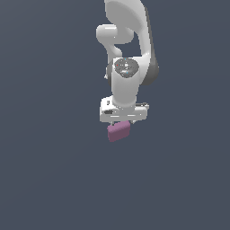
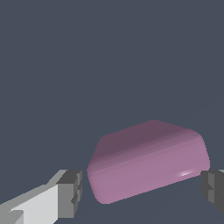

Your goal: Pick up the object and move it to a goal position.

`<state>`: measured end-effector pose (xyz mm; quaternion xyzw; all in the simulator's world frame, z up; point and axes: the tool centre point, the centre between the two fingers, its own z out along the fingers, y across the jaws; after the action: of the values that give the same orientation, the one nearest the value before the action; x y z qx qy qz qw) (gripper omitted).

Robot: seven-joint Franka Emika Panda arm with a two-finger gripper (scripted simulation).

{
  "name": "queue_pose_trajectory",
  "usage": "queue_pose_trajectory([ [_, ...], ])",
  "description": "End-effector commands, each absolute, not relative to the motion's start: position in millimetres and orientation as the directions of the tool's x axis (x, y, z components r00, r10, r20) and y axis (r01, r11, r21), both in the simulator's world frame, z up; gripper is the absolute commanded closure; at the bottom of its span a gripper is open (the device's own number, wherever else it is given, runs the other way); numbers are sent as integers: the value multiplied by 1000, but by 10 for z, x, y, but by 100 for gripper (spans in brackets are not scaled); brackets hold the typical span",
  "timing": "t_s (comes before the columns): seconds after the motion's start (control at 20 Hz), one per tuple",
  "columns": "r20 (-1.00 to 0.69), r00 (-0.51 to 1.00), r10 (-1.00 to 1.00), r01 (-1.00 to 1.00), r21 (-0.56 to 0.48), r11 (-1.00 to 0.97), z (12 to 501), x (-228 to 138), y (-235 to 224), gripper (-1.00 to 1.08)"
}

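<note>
The object is a mauve-pink block (image 1: 119,131) with rounded edges, sitting directly under the white arm's hand in the exterior view. In the wrist view the block (image 2: 146,164) fills the space between the two grey finger pads. My gripper (image 2: 142,191) straddles it, with one pad (image 2: 70,193) a narrow gap away from one end of the block. The other pad (image 2: 213,189) sits right at the opposite end. The jaws stand wide, and the block lies slightly skewed to the line between them. In the exterior view the gripper (image 1: 120,125) has its fingertips mostly hidden by the block.
A plain dark blue-grey floor (image 1: 54,179) surrounds the block on all sides. No other objects, containers or goal marker show in either view.
</note>
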<state>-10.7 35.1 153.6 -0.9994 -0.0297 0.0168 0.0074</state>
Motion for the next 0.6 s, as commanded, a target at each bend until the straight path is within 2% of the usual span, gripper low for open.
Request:
queue_pose_trajectory([
  [0.0, -33, 998, 60, 59, -16, -998, 1536, -107, 350, -92],
  [0.55, -25, 999, 20, 19, -47, -999, 1528, -126, 352, -92],
])
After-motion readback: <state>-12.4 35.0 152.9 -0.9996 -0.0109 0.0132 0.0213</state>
